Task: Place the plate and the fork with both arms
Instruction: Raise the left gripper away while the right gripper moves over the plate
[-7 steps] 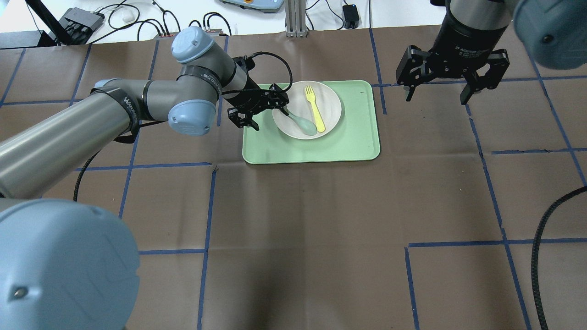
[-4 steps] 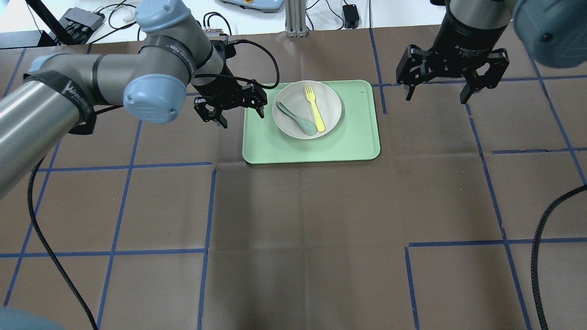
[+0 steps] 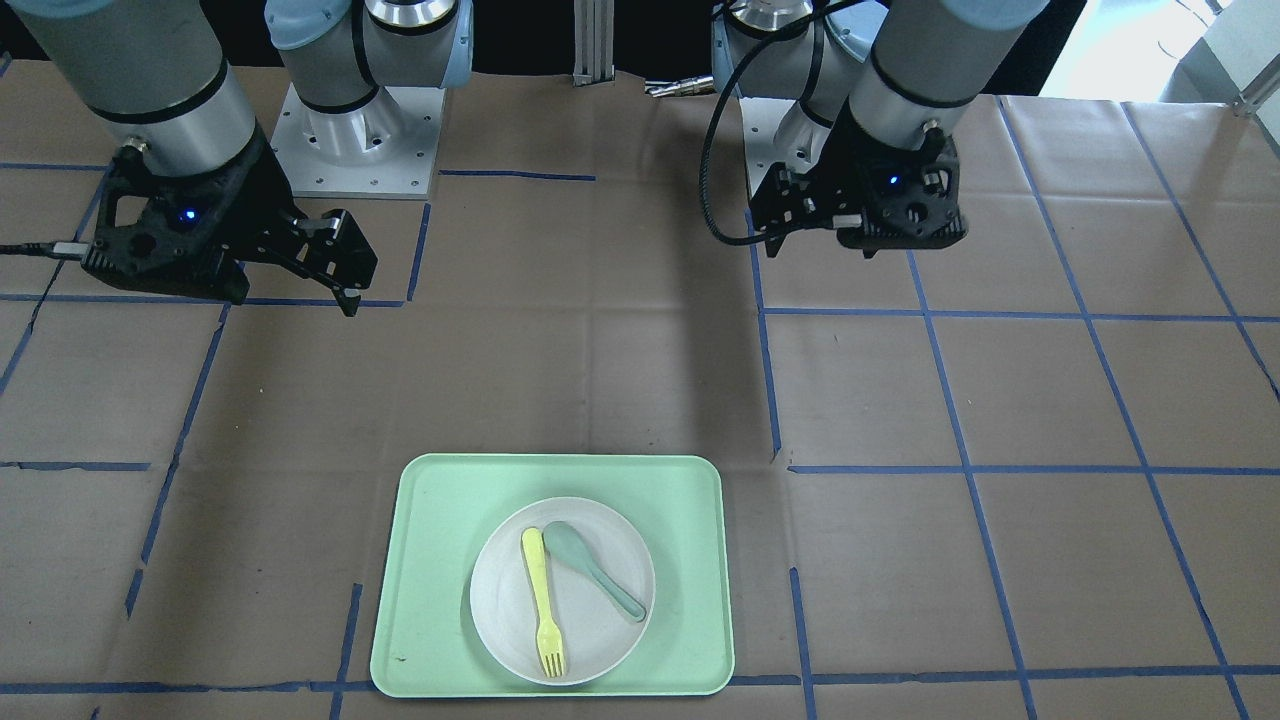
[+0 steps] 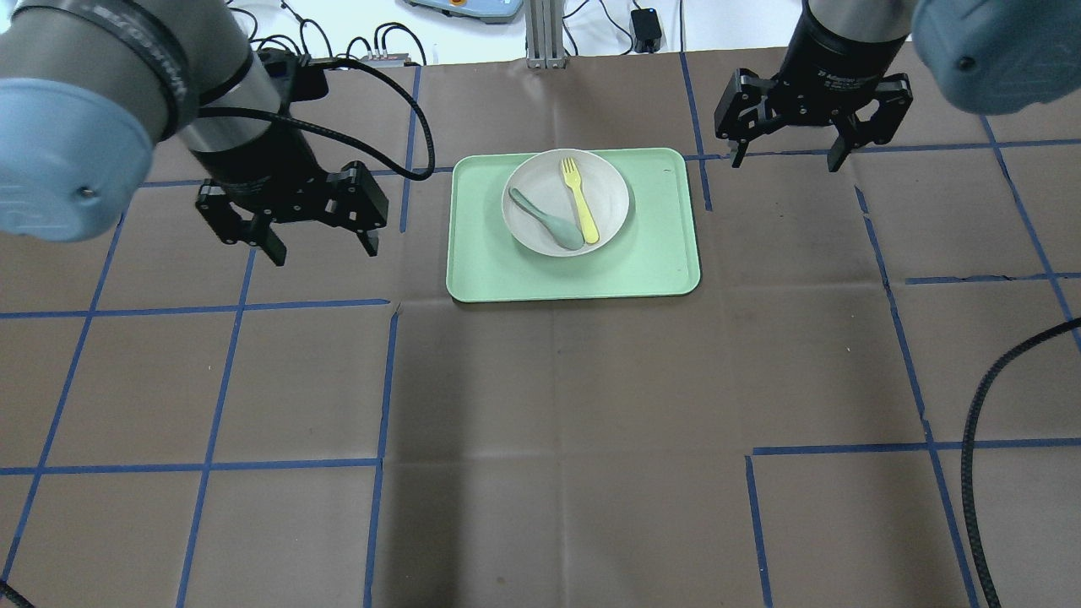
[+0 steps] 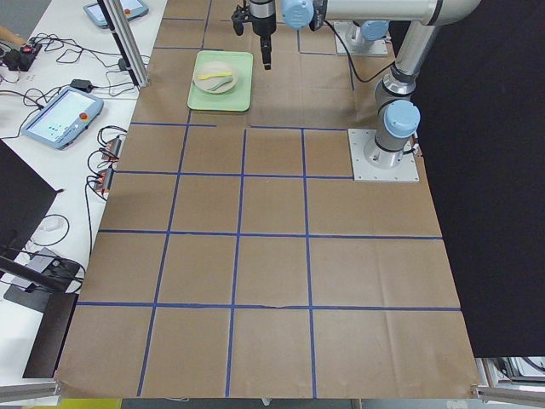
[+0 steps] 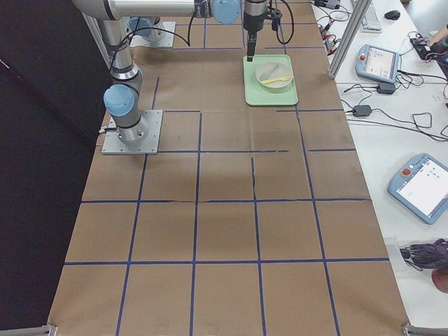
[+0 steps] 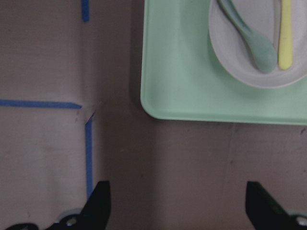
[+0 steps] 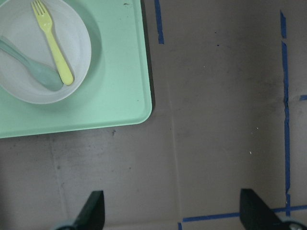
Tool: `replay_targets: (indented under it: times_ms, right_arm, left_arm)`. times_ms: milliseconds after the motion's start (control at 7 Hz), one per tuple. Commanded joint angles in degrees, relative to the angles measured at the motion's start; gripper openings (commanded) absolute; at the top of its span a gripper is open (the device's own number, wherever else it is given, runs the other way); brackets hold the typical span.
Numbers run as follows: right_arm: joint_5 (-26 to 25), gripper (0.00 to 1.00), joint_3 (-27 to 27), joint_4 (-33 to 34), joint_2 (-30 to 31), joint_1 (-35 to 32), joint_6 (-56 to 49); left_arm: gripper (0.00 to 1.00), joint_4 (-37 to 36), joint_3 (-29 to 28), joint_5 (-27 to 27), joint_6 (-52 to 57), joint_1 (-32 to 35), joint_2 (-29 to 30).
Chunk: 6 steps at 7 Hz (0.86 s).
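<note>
Two risks stand out to me. The slim pale-yellow plastic fork [image 4: 580, 201] lies inside the round off-white shallow plate [image 4: 612, 198], its handle end just beside the bowl of a teal-green spoon [image 4: 545, 219], so a pinch aimed at that end could catch or nudge the spoon. If I lift the plate by its rim with the cutlery loose on it, a tilt could send both pieces sliding off. The plate sits in the far half of the rectangular light-green tray [image 4: 650, 253], which may drag along if a finger hooks its edge. Both arms hang above the brown paper-covered table [image 4: 540, 422], wrists pointing straight down. The left gripper [image 4: 323, 251] is off the tray's left side and the right gripper [image 4: 785, 162] is off its far right corner, each with fingers spread wide and holding nothing.
</note>
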<state>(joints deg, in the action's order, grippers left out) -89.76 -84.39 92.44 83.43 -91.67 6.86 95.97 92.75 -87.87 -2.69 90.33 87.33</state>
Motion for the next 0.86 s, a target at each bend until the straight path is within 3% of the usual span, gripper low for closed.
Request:
replay_targets:
  times_ms: [0, 429, 714]
  right_arm:
    - [-0.07, 1.0, 3.78, 1.08, -4.14, -3.33, 0.25]
    - [0.11, 1.0, 4.76, 3.43, -6.78, -4.4, 0.35]
    - [0.02, 1.0, 8.95, 6.17, -13.35, -8.24, 0.52]
  left_arm:
    - [0.99, 6.24, -0.46, -3.42, 4.53, -3.15, -4.43]
    - [0.99, 10.9, -2.39, -3.36, 4.54, -3.06, -4.54]
    - [0.99, 10.82, -2.92, 1.8, 4.45, -2.44, -3.93]
